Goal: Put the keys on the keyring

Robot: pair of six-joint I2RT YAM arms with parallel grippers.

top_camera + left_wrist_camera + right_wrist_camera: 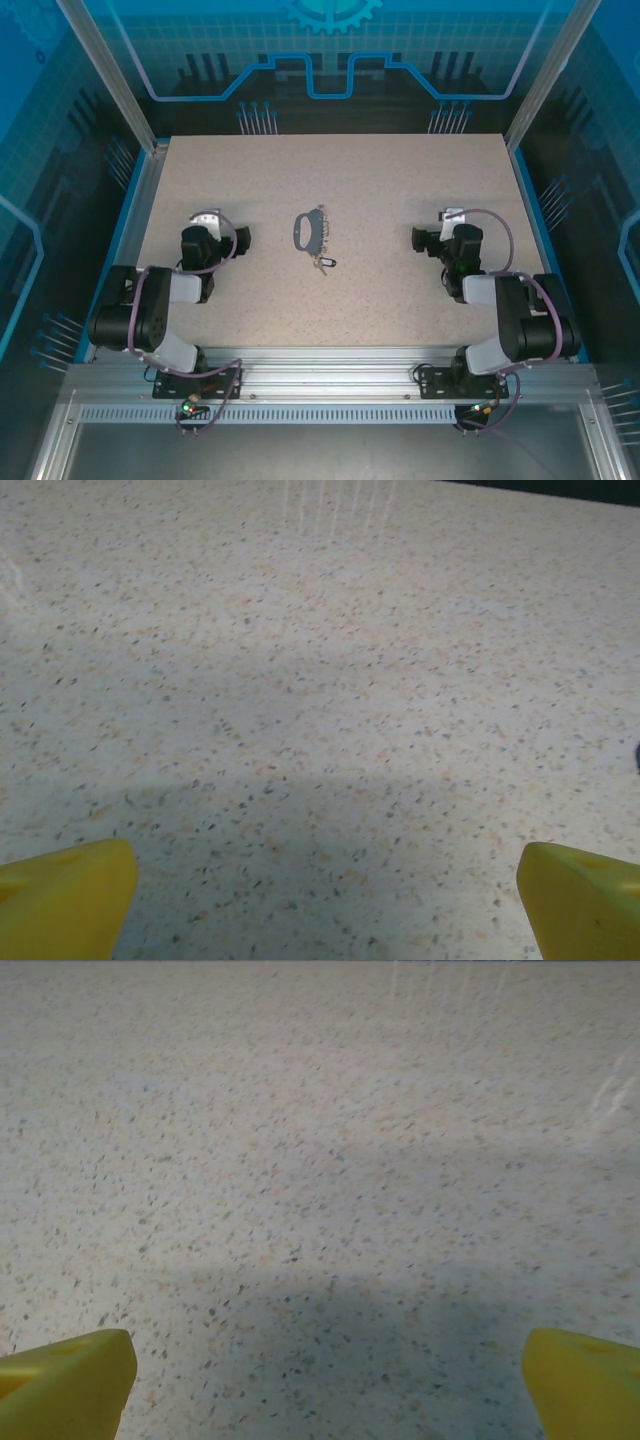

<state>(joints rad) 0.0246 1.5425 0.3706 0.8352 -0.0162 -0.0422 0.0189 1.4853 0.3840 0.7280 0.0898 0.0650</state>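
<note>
The keyring (pixel 303 232) lies mid-tabletop (pixel 400 180), with the key (pixel 325 263) just near of it by the chain. Both look light and skiddy, and the strap limp, so pinch the key's black head. The left hand (pixel 242 238) and right hand (pixel 417 238) flank them, wide open and empty.

Speckled beige tabletop (pixel 380 300) lies under and ahead of my left gripper (pixel 243 238) and my right gripper (pixel 418 238). Matte, with soft grey shadow just in front of both. Blue trim (pixel 527 200) edges it out past either side of me. Back wall (pixel 330 60) far ahead: translucent blue panels, circuit-line and gear print. Aluminium posts (pixel 110 75) rise at the far corners. Slotted aluminium rail (pixel 330 380) runs behind my wrists. Faint light streaks on the far tabletop.
</note>
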